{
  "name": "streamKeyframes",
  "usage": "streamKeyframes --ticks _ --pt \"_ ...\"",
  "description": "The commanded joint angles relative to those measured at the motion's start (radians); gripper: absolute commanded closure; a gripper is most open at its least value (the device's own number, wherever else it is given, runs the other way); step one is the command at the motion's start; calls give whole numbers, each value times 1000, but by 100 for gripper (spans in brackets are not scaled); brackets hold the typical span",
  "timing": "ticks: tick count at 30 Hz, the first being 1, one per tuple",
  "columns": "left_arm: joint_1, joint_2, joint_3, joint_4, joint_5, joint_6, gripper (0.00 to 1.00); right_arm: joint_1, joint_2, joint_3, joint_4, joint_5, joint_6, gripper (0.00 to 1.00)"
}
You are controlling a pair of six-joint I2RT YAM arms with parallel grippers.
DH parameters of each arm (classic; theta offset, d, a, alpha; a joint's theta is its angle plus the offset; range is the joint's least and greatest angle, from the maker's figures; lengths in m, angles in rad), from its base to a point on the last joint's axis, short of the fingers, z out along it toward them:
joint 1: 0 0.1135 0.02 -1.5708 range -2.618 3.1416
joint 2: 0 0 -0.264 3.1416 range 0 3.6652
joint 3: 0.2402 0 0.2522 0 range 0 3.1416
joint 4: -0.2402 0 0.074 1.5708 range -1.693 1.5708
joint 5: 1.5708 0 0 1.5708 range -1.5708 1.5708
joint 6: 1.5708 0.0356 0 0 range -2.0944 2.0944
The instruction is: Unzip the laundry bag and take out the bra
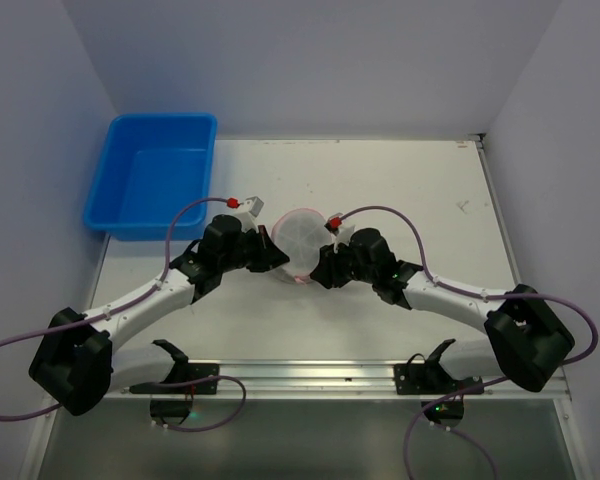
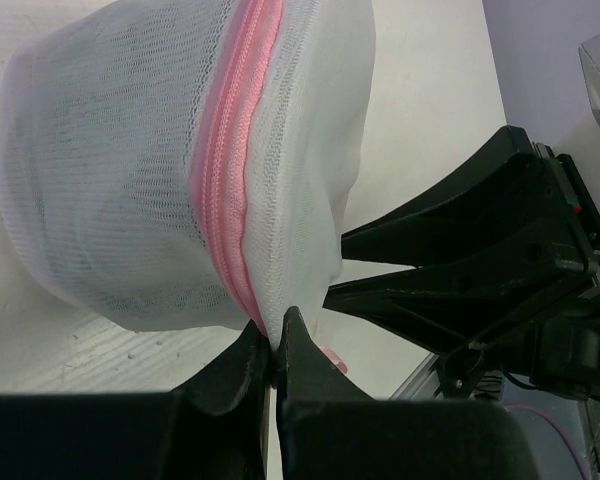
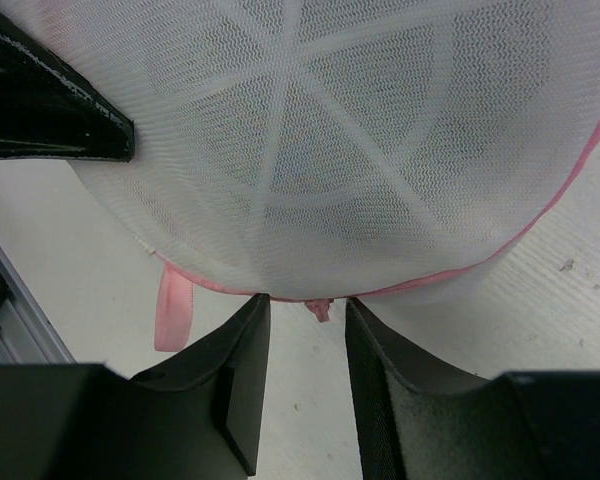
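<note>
The laundry bag [image 1: 302, 240], a white mesh drum with a pink zipper [image 2: 230, 180] round its rim, sits at mid-table between both arms. My left gripper [image 2: 275, 325] is shut on the bag's lower edge beside the zipper, seen from above at the bag's left [image 1: 278, 258]. My right gripper [image 3: 308, 300] stands open at the bag's near rim [image 3: 330, 150], with its jaws on either side of a small pink zipper pull [image 3: 320, 308] and not touching it. A pink loop [image 3: 172, 308] hangs from the rim to the left. The bra is hidden.
A blue plastic bin [image 1: 155, 180] stands at the back left corner of the table. The right arm's black fingers [image 2: 430, 260] reach in close beside the bag in the left wrist view. A metal rail [image 1: 310, 372] runs along the near edge.
</note>
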Motion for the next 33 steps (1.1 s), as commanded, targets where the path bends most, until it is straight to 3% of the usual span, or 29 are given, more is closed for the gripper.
streamKeyframes --ticks 1,11,25,28,32,33 --pt "11 -20 27 7 32 1 100 -3 3 -13 55 -34 -36 62" --pt "18 -23 50 -18 27 22 100 -3 -23 -10 -2 -43 -65 61" --pt "23 -32 45 -53 61 13 100 -3 42 23 72 -45 -79 64" --pt "21 -32 45 -53 61 13 100 -3 53 35 63 -49 -84 70" --pt "23 -32 51 -67 53 19 100 -3 27 21 54 -26 -84 90" --pt "24 -32 51 -74 50 22 100 -3 20 21 43 1 -85 100"
